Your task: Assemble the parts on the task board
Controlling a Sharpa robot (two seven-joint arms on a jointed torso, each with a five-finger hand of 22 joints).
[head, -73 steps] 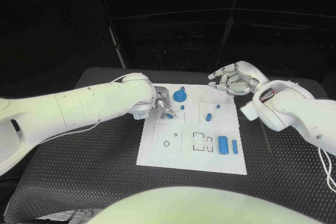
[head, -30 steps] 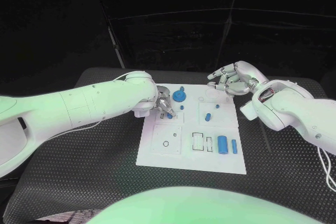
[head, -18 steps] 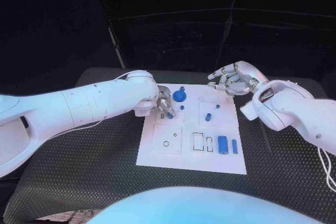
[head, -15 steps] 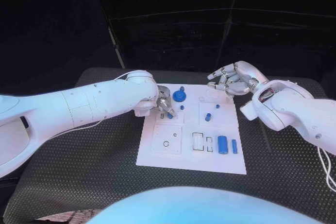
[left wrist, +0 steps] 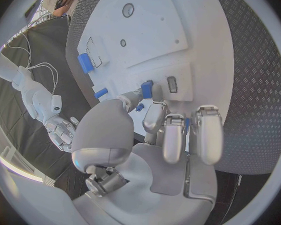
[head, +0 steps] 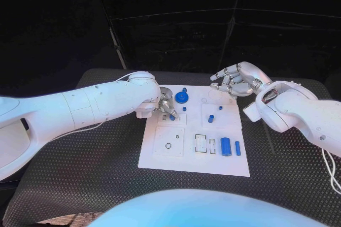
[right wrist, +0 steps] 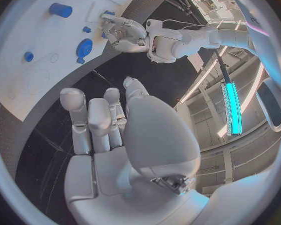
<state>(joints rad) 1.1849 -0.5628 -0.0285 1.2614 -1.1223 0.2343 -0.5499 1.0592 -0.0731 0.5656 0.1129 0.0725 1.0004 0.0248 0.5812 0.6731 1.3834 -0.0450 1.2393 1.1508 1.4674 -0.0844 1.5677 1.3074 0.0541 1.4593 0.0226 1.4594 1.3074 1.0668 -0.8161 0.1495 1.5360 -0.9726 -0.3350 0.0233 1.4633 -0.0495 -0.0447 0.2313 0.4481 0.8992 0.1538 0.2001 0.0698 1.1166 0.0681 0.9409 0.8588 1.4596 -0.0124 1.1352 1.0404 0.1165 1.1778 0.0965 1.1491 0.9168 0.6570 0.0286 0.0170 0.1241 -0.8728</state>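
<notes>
Black textured worktop (head: 92,163) with the white task board (head: 178,158) in the middle, dark backdrop behind with black frame poles. Left hand (head: 165,106) sits on the board's far-left corner, fingers down on a small blue part (left wrist: 147,89) that it pinches between thumb and a finger, upright at a slot on the board. Just beyond that hand's fingertips stands a blue round knob part (head: 183,95), a tiny blue peg (head: 185,109) beside it. Right hand (head: 234,81) hovers above the board's far-right corner, off the surface, fingers loosely curled and apart, holding nothing. Toward the robot from the right hand: a small blue dot part (head: 220,108), then a short blue cylinder (head: 211,118), further on a larger blue cylinder (head: 226,146) with a thin blue bar (head: 237,148) just beside it. Outlined rectangular recesses (head: 206,143) lie next to the larger cylinder, a small ring mark (head: 168,145) toward the robot from the left hand. Versus earlier frames: both hands in practically the same place, left hand still on the same part, all board parts unmoved. No readable writing or labels on the board or arms.
</notes>
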